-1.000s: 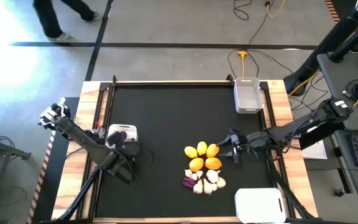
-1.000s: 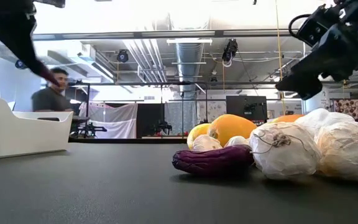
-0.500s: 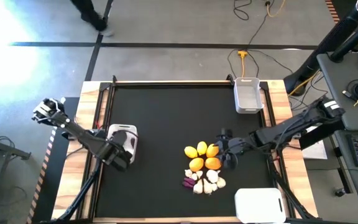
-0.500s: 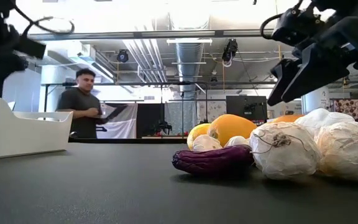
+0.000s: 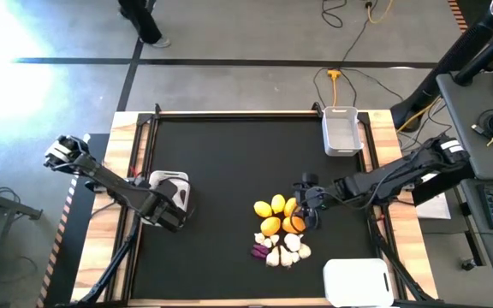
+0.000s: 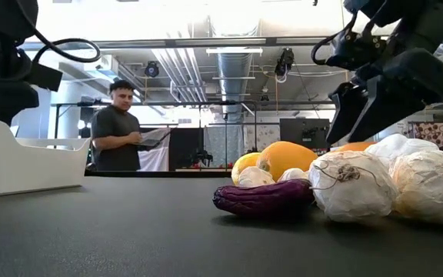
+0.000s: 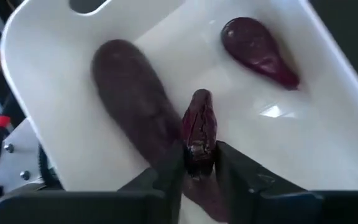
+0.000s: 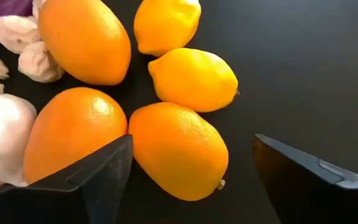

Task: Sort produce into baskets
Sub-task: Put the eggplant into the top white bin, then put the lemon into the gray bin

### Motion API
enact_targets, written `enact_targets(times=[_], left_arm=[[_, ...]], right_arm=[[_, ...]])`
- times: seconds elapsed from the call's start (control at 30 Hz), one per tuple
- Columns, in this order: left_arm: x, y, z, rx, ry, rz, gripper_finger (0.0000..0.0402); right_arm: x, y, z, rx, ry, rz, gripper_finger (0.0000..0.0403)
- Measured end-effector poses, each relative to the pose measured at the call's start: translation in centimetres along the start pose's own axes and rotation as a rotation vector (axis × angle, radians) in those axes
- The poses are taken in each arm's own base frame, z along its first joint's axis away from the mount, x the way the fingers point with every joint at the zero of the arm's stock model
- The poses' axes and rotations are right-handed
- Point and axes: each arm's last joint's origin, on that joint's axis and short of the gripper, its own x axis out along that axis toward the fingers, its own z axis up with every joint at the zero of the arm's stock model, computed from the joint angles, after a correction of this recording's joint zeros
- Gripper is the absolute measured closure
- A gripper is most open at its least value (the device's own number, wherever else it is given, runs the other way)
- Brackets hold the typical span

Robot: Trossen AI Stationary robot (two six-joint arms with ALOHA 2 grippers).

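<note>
My left gripper [image 5: 171, 204] hangs over the left white basket [image 5: 163, 181], shut on a dark purple vegetable [image 7: 199, 124]. Another purple vegetable [image 7: 258, 51] lies on that basket's floor. The rest of the produce sits in a heap right of the table's middle: yellow-orange citrus [image 5: 279, 214], whitish garlic bulbs [image 5: 289, 250] and a purple vegetable [image 6: 264, 198]. My right gripper [image 5: 305, 214] stands open over the heap's right side. Its fingers flank an orange citrus [image 8: 178, 149] without touching it. My left gripper pinches the purple vegetable between its two fingers [image 7: 169, 171] at the end nearest the wrist [image 7: 199, 152]. The fingers come from above, slanting down into the basket. The vegetable sticks out past the fingertips above the basket floor; whether its tip rests there I cannot tell.
A second white basket [image 5: 341, 130] stands at the table's far right and a third [image 5: 358, 281] at the near right. A long dark patch [image 7: 129, 99] lies on the left basket's floor beside the held vegetable. A person [image 6: 118, 127] stands in the room behind the table.
My left gripper has sunk toward the left basket with the purple vegetable and rolled its wrist. My right gripper has gone toward the table's left, up to the citrus, and tipped further down. The person behind has walked to the right.
</note>
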Motion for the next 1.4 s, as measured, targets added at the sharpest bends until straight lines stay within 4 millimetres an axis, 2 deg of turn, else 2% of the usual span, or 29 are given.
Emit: enact_targets(times=[0.13, 0.27, 0.43, 0.63, 0.87, 1.1, 1.27, 1.4], left_arm=[[-0.8, 0.4, 0.2, 0.004, -0.002, 0.039, 0.0281], [-2.9, 0.6, 0.9, 0.012, -0.062, 0.066, 0.0238], [-5.9, -0.6, 2.3, 0.036, -0.337, -0.049, 0.0198], [-8.0, -2.9, 3.0, 0.071, -0.659, -0.183, 0.0187], [-7.9, -6.3, 2.9, 0.054, -0.886, -0.234, 0.0187], [-6.0, -9.1, 2.7, 0.073, -0.962, -0.167, 0.0187], [-5.0, -10.7, 2.4, 0.060, -0.970, -0.175, 0.0194], [-4.2, -11.7, 2.2, 0.067, -0.972, -0.173, 0.0208]], right_arm=[[0.1, -0.1, 0.0, -0.007, 0.008, 0.028, 0.0064], [0.5, -0.2, -0.2, -0.012, 0.027, 0.032, 0.0063], [1.8, -0.4, -0.5, -0.005, 0.077, 0.016, 0.0069], [3.2, -0.3, -0.8, -0.014, 0.105, 0.019, 0.0077], [4.3, -0.1, -0.9, -0.025, 0.096, 0.013, 0.0094], [4.0, -0.3, -0.7, 0.009, 0.086, 0.007, 0.0139], [2.5, -0.9, -0.1, 0.040, 0.057, -0.017, 0.0161], [-0.5, -2.7, 1.5, 0.102, 0.084, -0.177, 0.0160]])
